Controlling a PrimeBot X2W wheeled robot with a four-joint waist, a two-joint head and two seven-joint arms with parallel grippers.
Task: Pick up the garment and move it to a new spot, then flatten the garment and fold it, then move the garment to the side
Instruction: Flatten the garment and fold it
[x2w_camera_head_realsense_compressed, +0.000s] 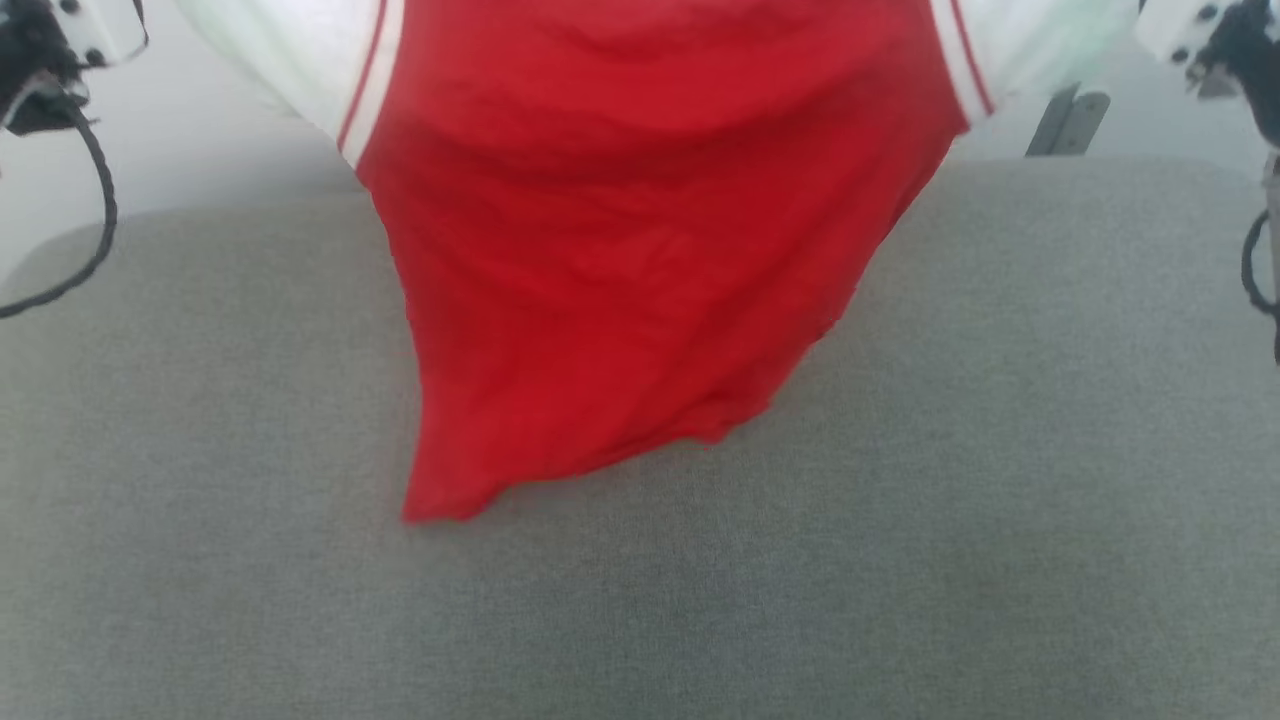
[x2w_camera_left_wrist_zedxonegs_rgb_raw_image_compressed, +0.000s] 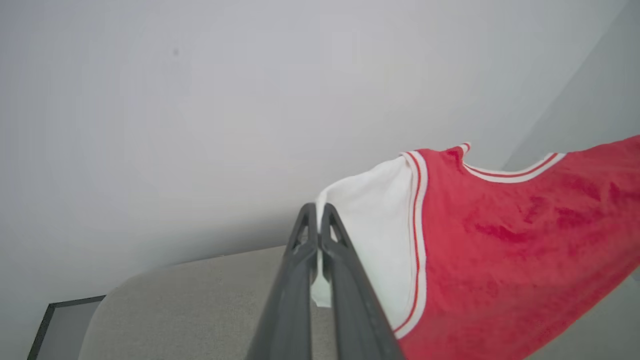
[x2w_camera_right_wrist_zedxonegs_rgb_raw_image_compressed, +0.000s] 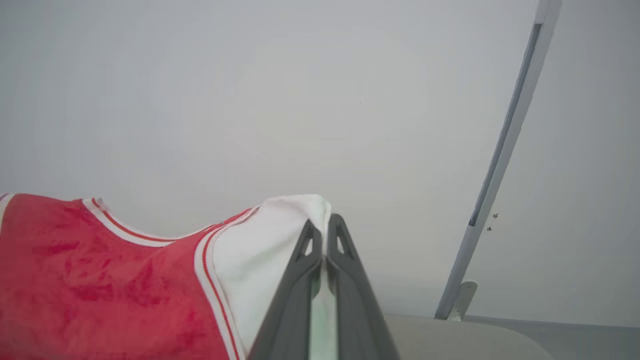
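The garment, a red T-shirt with white sleeves and striped trim, hangs spread in the air between my two arms; its lower hem touches or hovers just over the grey cushion. In the left wrist view my left gripper is shut on the garment's white sleeve. In the right wrist view my right gripper is shut on the other white sleeve of the garment. Parts of both wrists show at the head view's top corners.
The grey fabric cushion spreads wide below the shirt, with a white wall behind it. A slanted grey metal bracket stands at the cushion's far right edge, seen as a rail in the right wrist view. Black cables hang by both wrists.
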